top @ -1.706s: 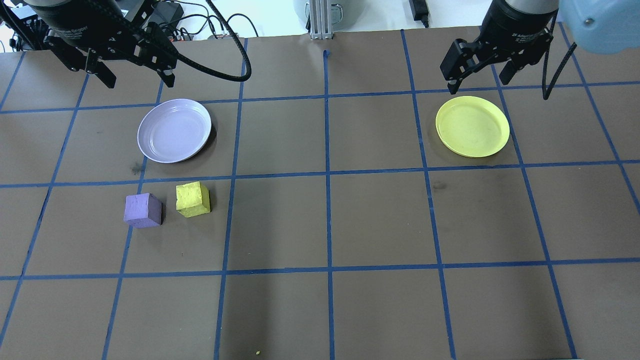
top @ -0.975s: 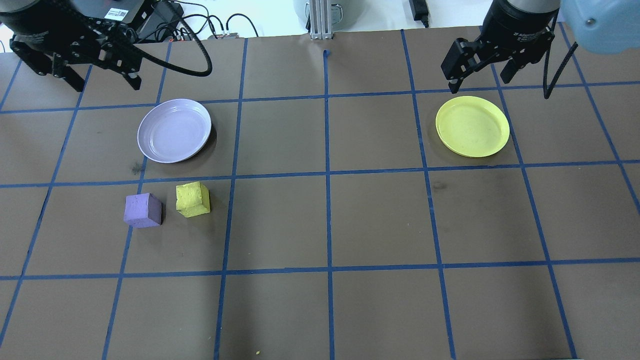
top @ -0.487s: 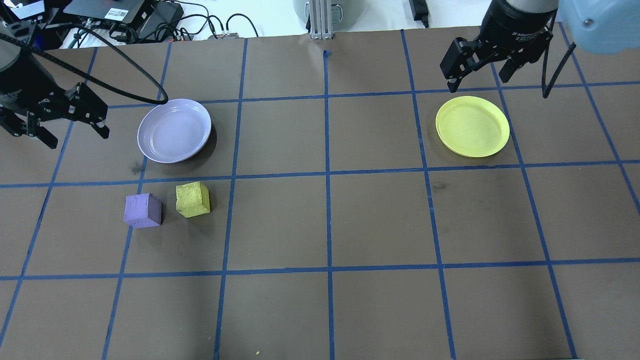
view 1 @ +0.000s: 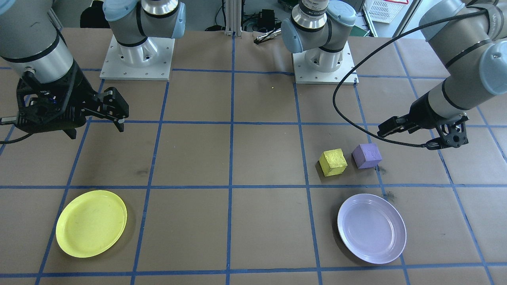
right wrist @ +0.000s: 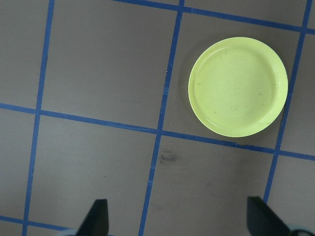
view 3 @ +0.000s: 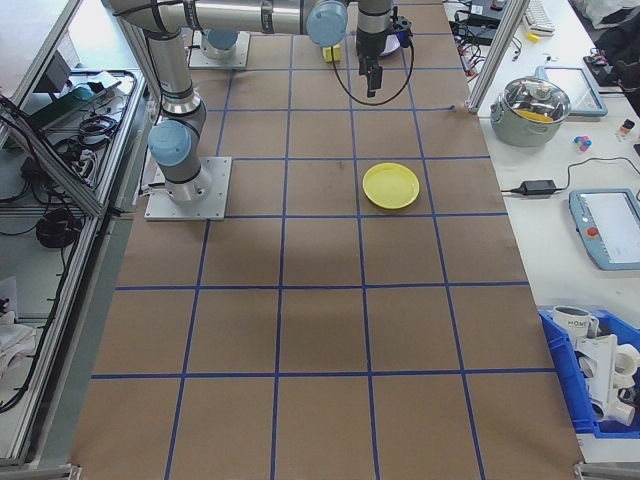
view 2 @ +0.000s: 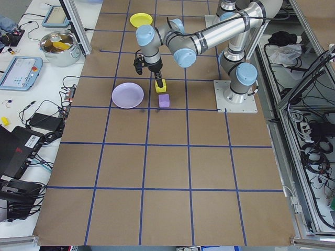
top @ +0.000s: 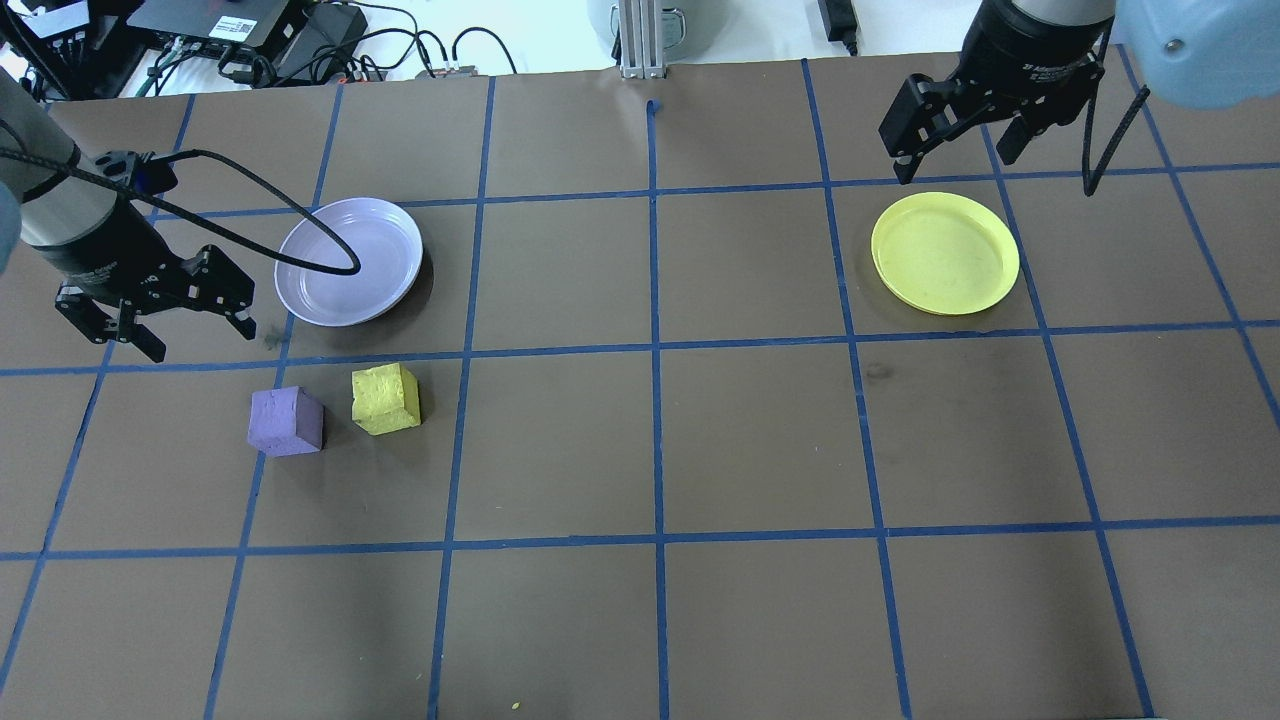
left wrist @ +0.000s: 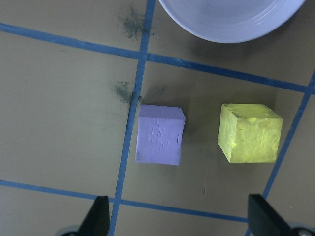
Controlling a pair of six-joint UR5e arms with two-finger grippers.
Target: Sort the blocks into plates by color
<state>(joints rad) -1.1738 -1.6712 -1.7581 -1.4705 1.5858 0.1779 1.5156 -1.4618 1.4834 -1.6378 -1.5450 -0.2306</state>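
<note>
The purple block (top: 286, 421) and the yellow block (top: 385, 398) sit side by side on the brown table, just nearer than the lavender plate (top: 375, 235). My left gripper (top: 200, 340) hangs open above the table, left of that plate and a little beyond the purple block. In its wrist view the purple block (left wrist: 160, 135) and yellow block (left wrist: 250, 133) lie ahead of the spread fingertips (left wrist: 98, 219), below the lavender plate (left wrist: 231, 19). The yellow plate (top: 945, 253) holds nothing. My right gripper (top: 955, 165) hovers open just beyond it, empty.
A black cable (top: 300, 262) from the left arm loops over the lavender plate. The two arm bases (view 1: 136, 59) stand at the robot's side of the table. Wires and devices (top: 250, 30) lie past the far edge. Blue tape lines grid the surface.
The left arm swung from the far left corner toward the near side, coming down beside the lavender plate close to the purple block. The right arm, blocks and plates stayed put.
</note>
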